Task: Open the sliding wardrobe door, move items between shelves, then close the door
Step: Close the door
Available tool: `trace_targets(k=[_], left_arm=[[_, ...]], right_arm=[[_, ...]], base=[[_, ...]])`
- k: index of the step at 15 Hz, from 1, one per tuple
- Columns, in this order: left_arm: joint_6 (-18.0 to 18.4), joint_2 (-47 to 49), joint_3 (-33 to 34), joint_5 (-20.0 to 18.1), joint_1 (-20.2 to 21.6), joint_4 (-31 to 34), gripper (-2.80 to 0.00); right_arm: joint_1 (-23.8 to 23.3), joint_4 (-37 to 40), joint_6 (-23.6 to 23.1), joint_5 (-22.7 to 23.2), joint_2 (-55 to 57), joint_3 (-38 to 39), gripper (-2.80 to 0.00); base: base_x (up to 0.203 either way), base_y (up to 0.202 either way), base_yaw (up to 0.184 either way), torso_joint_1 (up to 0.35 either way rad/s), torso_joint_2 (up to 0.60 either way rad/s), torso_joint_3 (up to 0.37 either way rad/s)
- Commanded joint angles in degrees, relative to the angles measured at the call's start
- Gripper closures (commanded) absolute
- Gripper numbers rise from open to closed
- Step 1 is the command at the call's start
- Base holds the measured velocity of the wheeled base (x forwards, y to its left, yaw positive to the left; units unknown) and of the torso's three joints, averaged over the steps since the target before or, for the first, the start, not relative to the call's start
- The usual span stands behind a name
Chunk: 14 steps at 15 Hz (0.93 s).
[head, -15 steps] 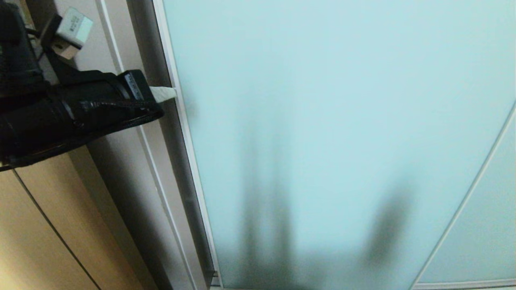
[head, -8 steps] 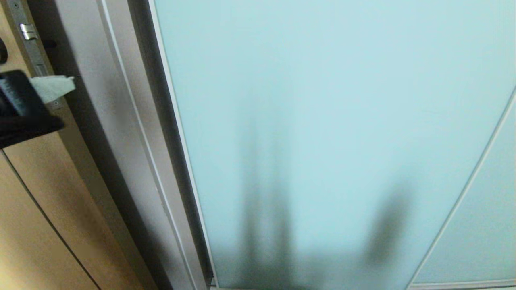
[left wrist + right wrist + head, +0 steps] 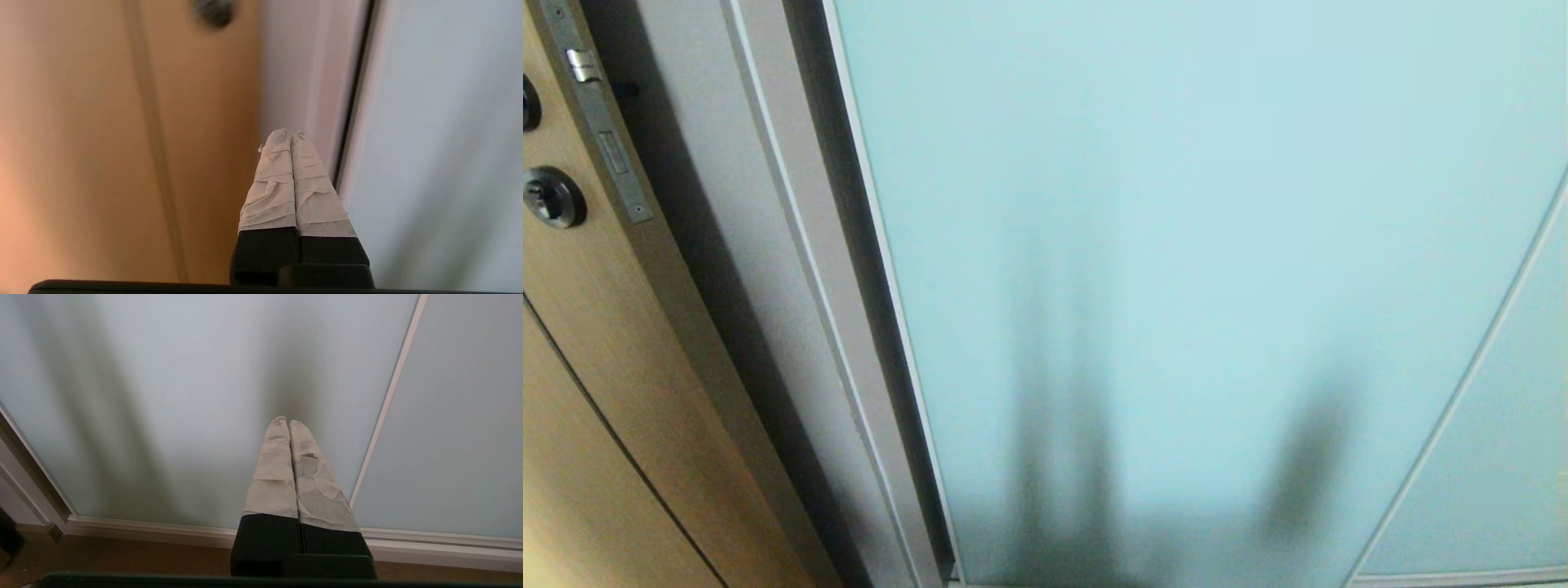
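Observation:
The sliding wardrobe door (image 3: pixel 1176 245), a pale aqua frosted-glass panel in a thin silvery frame, fills most of the head view and stands closed against the grey jamb (image 3: pixel 792 269). Dark shadows lie on its lower part. Neither arm shows in the head view. My left gripper (image 3: pixel 290 134) is shut and empty, its taped fingertips pointing at the grey jamb between the wooden door and the sliding wardrobe door (image 3: pixel 441 143). Shut and empty as well, my right gripper (image 3: pixel 288 421) hangs low before the sliding wardrobe door (image 3: pixel 184 396). The items and the shelves are hidden behind the panel.
A light-brown wooden door (image 3: pixel 596 367) with a metal lock plate (image 3: pixel 600 122) and a dark round lock (image 3: pixel 551 198) stands at the left. A second frosted panel (image 3: pixel 1503 457) lies at the right. The door's bottom rail (image 3: pixel 163 530) meets a brown wooden floor (image 3: pixel 122 559).
My left arm has pulled back from the sliding door's left edge and moved out of the head view to the left. The lock plate and round lock it covered now show.

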Motion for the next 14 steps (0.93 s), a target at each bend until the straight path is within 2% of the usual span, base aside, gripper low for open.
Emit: trace_targets(k=[1,6,9,12,14], left_arm=[[0.2,-12.2,5.1,0.0,2.9,2.3,0.00],[0.0,-26.5,18.3,0.0,4.1,5.5,0.00],[-1.8,-27.3,27.2,-0.6,4.2,2.3,0.00],[-2.0,-27.3,27.4,-11.4,4.2,3.4,0.00],[-0.6,-27.3,27.3,-14.3,4.2,9.7,0.00]], right_arm=[[0.0,0.0,0.0,0.0,0.0,0.0,0.00],[0.0,0.0,0.0,0.0,0.1,0.0,0.00],[0.0,0.0,0.0,0.0,0.0,0.0,0.00],[0.0,0.0,0.0,0.0,0.0,0.0,0.00],[0.0,0.0,0.0,0.0,0.1,0.0,0.00]], base=[[0.000,0.000,0.000,0.000,0.00,0.000],[0.000,0.000,0.000,0.000,0.00,0.000],[0.000,0.000,0.000,0.000,0.00,0.000],[0.000,0.000,0.000,0.000,0.00,0.000],[0.000,0.000,0.000,0.000,0.00,0.000]])
